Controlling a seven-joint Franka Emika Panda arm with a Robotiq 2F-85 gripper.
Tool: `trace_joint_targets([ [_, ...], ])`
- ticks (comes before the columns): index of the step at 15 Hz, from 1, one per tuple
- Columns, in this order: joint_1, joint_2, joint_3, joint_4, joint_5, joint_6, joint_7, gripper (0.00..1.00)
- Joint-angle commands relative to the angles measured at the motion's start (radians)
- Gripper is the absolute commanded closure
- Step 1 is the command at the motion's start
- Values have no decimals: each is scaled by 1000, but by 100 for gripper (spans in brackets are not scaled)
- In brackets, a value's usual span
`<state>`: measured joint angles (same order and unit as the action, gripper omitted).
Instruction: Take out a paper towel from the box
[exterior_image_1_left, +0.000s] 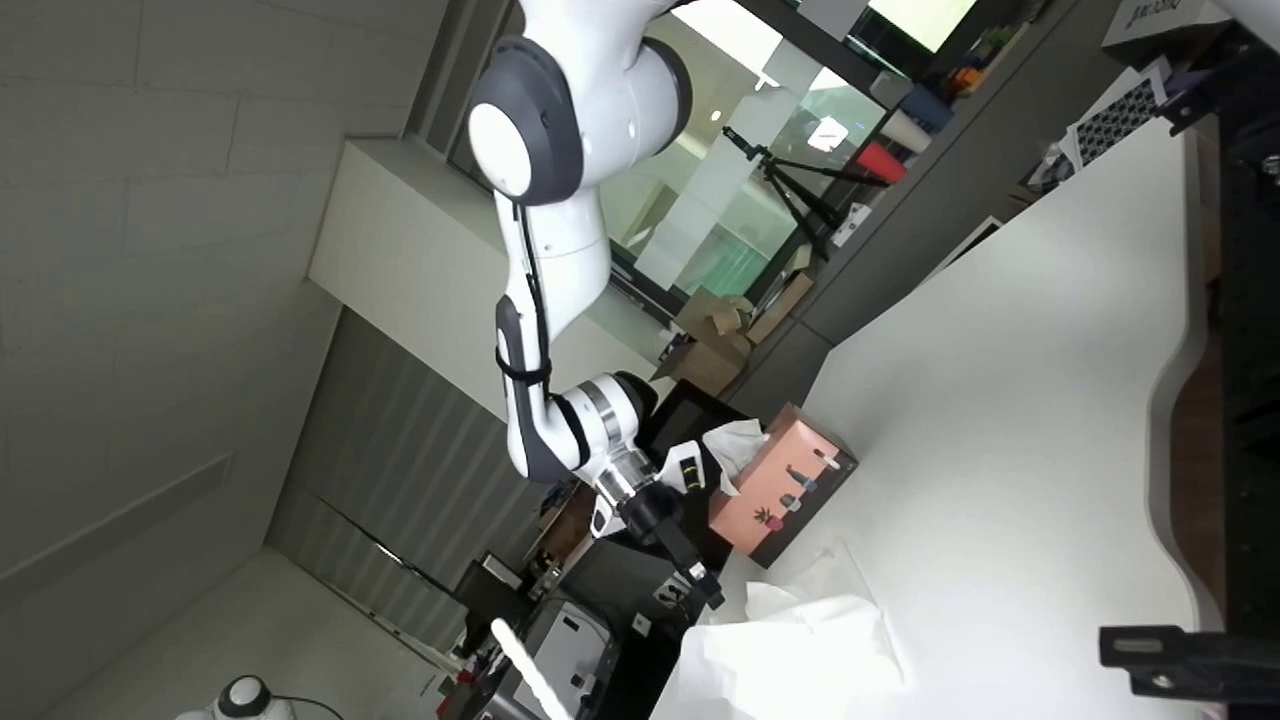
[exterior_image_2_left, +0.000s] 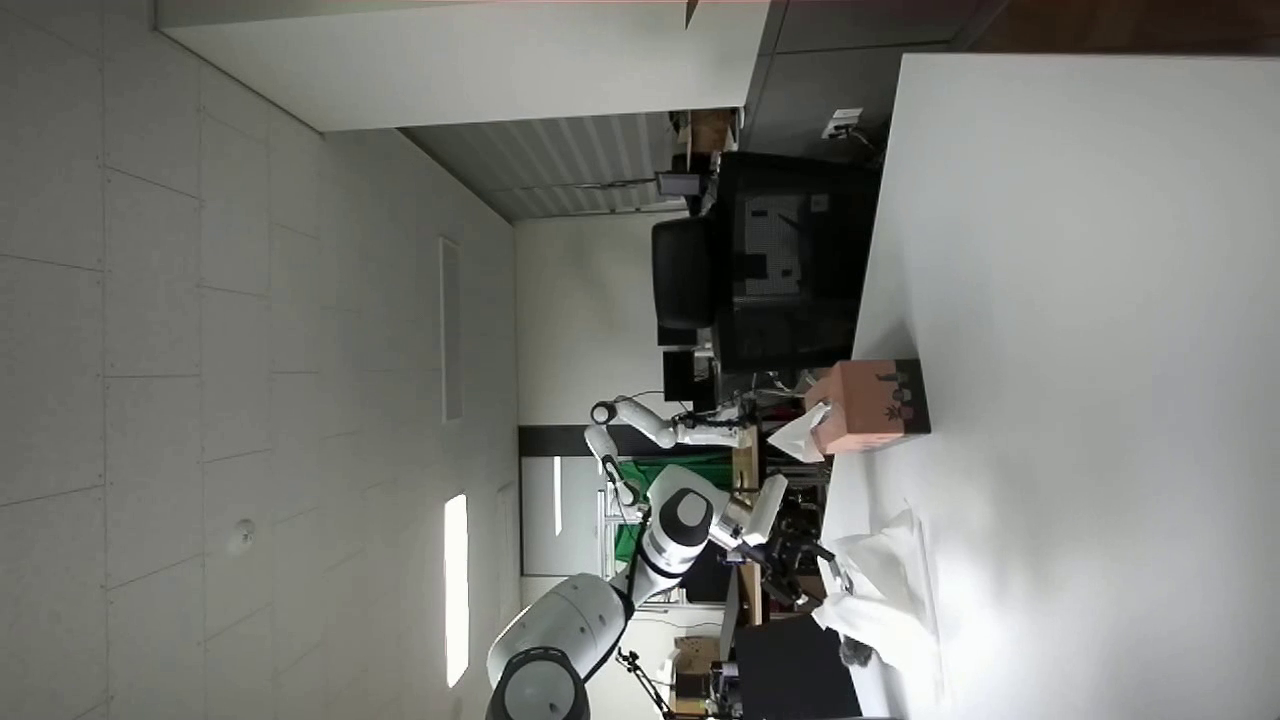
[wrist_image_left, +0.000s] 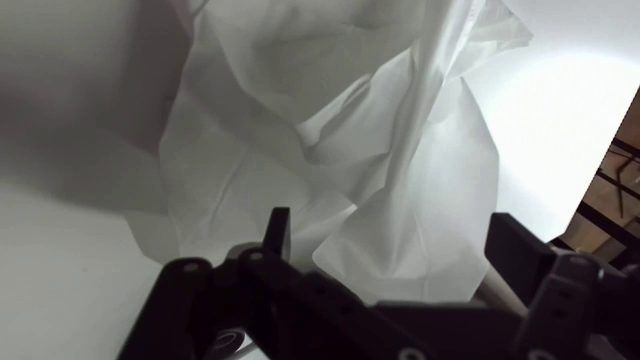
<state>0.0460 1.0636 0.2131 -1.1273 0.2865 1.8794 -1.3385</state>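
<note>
gripper is spread wide, nothing seen gripped. crumpled paper towel is spotted just beyond the fingertips, contact unclear, box beside the gripper; straight back-off is judged best.

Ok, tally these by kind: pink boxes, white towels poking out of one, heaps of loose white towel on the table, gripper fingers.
Pink box: 1
Towel poking out: 1
Heap of loose towel: 1
Gripper fingers: 2
Total: 5

- The pink tissue box with plant pictures stands upright on the counter, white tissue poking out its top.
- The thin white paper towel lies wrinkled there too, nearby.
</note>
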Motion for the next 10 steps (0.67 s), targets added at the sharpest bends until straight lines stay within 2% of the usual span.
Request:
trace_joint_targets([
  [1, 2, -74, 6, -67, -48, 28, 31, 1],
  [8, 15, -191, -6, -107, -108, -69, 109, 0],
  [9, 6, -127, 13, -52, -92, -46, 68, 0],
  [10, 7, -143, 12, -59, -98, -60, 74, 0],
])
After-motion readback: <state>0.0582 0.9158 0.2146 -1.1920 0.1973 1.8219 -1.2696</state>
